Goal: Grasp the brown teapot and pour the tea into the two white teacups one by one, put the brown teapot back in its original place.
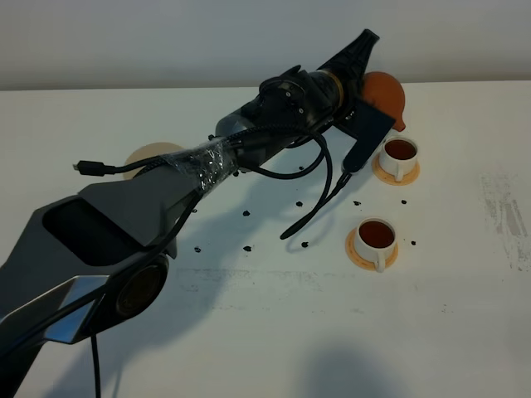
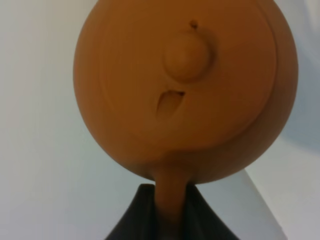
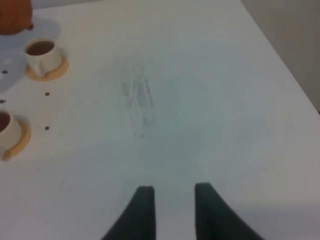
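Observation:
My left gripper (image 1: 358,70) reaches across to the far right and is shut on the loop handle of the brown teapot (image 1: 388,95). The teapot hangs just behind the far white teacup (image 1: 400,153). In the left wrist view the teapot (image 2: 185,85) fills the frame, lid and knob facing the camera, with its handle pinched in the left gripper (image 2: 170,200). The near white teacup (image 1: 377,238) sits on its orange coaster. Both cups hold brown tea. The beige disc (image 1: 149,156), the original place, lies bare at the left, partly behind the arm. My right gripper (image 3: 172,210) hovers over bare table, fingers apart, holding nothing.
Small black specks (image 1: 247,214) are scattered on the white table between the disc and the cups. A faint grey smudge (image 3: 137,100) marks the table at the right. The right wrist view also shows both teacups (image 3: 42,55) (image 3: 7,131) and the teapot (image 3: 12,17).

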`<control>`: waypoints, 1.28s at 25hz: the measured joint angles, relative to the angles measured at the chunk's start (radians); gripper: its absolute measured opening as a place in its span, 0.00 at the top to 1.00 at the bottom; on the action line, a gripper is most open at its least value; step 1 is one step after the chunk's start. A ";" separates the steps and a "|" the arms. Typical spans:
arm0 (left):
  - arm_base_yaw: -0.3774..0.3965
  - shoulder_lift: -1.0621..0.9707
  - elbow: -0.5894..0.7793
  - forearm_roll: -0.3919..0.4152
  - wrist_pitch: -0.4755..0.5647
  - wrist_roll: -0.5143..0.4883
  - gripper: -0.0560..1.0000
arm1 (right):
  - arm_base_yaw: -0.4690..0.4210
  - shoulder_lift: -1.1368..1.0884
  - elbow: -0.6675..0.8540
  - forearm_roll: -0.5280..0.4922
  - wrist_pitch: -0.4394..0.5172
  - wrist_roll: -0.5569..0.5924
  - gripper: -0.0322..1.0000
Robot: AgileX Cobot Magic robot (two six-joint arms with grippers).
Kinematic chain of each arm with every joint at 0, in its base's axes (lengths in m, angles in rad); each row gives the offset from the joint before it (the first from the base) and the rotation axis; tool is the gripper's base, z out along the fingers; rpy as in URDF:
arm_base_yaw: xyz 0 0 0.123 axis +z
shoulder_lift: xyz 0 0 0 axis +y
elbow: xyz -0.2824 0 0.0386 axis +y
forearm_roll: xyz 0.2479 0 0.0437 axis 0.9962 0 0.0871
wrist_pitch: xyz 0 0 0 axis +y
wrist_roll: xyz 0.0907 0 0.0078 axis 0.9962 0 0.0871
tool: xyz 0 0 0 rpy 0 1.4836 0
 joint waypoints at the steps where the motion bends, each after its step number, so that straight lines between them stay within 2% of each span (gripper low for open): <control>1: 0.000 -0.009 0.000 -0.011 0.011 -0.031 0.86 | 0.000 0.000 0.000 0.000 0.000 0.000 0.75; 9: 0.013 -0.085 0.000 -0.113 0.136 -0.308 0.86 | 0.000 0.000 0.000 0.000 0.000 0.000 0.76; 12: 0.026 -0.107 0.000 -0.166 0.204 -0.377 0.86 | 0.000 0.000 0.000 0.000 0.000 0.000 0.76; 18: 0.057 -0.129 0.000 -0.257 0.325 -0.403 0.86 | 0.000 0.000 0.000 0.000 0.000 0.000 0.76; 21: 0.071 -0.149 0.026 -0.274 0.340 -0.403 0.86 | 0.000 0.000 0.000 0.000 0.000 0.000 0.76; 27: 0.099 -0.263 0.240 -0.277 0.262 -0.403 0.86 | 0.000 0.000 0.000 0.000 0.000 0.000 0.76; 32: 0.125 -0.365 0.429 -0.277 0.259 -0.405 0.86 | 0.000 0.000 0.000 0.000 0.000 0.000 0.76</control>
